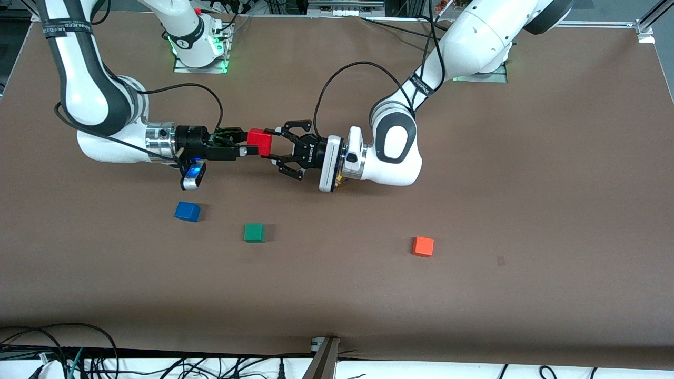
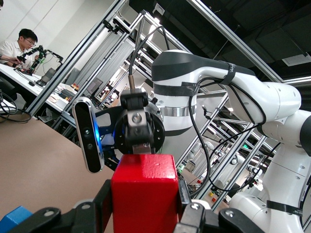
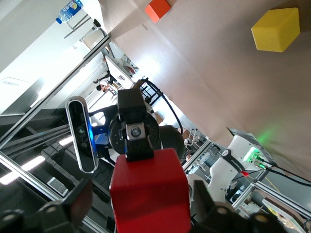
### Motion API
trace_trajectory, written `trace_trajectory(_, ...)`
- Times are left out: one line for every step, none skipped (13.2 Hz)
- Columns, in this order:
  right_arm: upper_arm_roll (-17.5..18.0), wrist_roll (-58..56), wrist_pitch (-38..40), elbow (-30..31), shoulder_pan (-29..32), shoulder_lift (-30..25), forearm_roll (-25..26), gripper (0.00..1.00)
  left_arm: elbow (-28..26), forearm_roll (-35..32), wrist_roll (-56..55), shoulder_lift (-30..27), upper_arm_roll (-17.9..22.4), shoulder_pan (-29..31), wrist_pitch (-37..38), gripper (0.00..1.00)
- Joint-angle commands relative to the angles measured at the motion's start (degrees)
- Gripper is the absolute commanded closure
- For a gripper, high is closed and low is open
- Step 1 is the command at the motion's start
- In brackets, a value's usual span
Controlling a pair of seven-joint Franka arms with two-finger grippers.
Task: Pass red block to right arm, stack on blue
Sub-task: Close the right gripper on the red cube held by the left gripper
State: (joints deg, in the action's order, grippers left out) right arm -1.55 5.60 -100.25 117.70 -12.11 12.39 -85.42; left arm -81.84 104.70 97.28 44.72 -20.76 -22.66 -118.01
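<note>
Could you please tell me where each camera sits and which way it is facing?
Front view: high across the table, facing the arms' bases; both arms show, the left gripper and right gripper meeting at the red block.
Left wrist view: on the left wrist, looking along its jaws, shut on the block, toward the right arm.
Right wrist view: on the right wrist, looking past the block toward the left gripper and an orange block.
Shared: all three show the red block.

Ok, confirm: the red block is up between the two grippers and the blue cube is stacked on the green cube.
Not stacked: the front view shows the blue cube on the table, apart from the green cube. The red block is in the air between the left gripper and right gripper.
</note>
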Motion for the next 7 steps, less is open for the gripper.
trace_trajectory(0.1,-2.1,-0.8,1.2,-0.4,-0.8,-1.8,0.77,1.9,1.1,-0.7,0.6,0.5,-0.7,-0.4,1.00)
trace_trajectory(0.1,-2.2,-0.8,1.2,-0.4,-0.9,-1.8,0.82,1.9,1.1,-0.7,0.6,0.5,-0.6,-0.4,1.00)
trace_trajectory(0.1,-2.2,-0.6,1.1,-0.4,-0.9,-1.8,0.82,1.9,1.2,-0.7,0.6,0.5,-0.6,-0.4,1.00)
trace_trajectory(0.1,-2.2,-0.5,1.0,-0.4,-1.0,-1.5,0.82,1.9,1.1,-0.7,0.5,0.5,-0.5,-0.4,1.00)
trace_trajectory(0.0,-2.1,-0.4,0.8,-0.4,-1.1,-1.4,0.82,1.9,1.1,-0.6,0.5,0.5,-0.4,-0.3,0.47)
trace_trajectory(0.0,-2.1,-0.3,0.7,-0.4,-1.1,-1.3,0.82,1.9,1.0,0.6,0.5,0.5,-0.4,0.1,0.00)
trace_trajectory(0.0,-2.1,-0.3,0.7,-0.4,-1.1,-1.2,0.82,1.9,1.0,0.2,0.4,0.5,0.2,0.1,0.00)
